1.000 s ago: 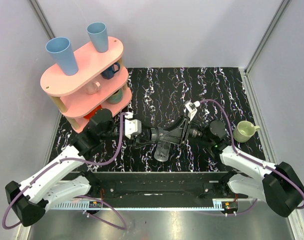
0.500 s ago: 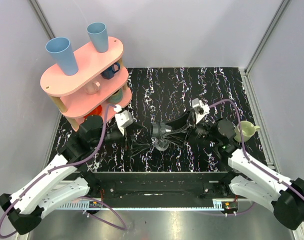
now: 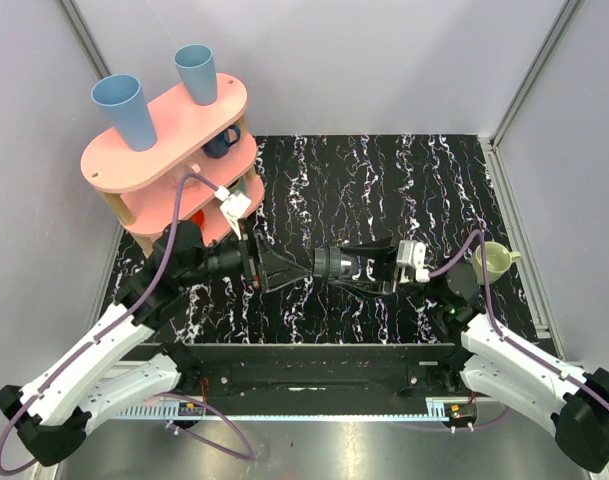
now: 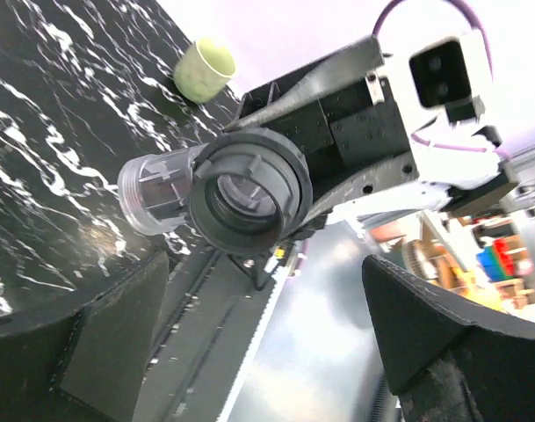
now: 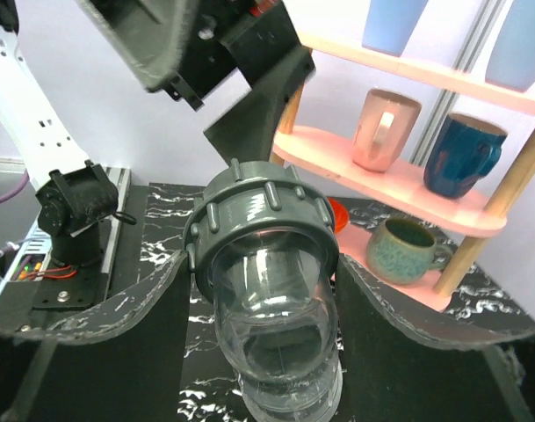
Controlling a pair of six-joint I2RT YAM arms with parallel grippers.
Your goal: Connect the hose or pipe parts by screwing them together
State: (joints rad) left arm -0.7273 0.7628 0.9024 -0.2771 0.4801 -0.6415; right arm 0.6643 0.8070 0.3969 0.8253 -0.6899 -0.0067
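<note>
Our left gripper (image 3: 296,270) has let go, jaws wide and empty; the right gripper (image 3: 352,266) pinches the clear coupling (image 5: 280,352) between half-closed jaws. We judge its ribbed nut (image 4: 293,189) light, rigid, best gripped across the ribs.

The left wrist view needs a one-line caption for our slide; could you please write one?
Right gripper holds the clear coupling, grey nut on its end, facing the open left gripper.

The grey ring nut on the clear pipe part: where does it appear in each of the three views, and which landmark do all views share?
Top external: grey ring nut near the centre of the picture.
Left wrist: upper centre, its opening towards the camera.
Right wrist: centre, between the fingers of the right gripper.
Shared landmark: the black marbled table.
</note>
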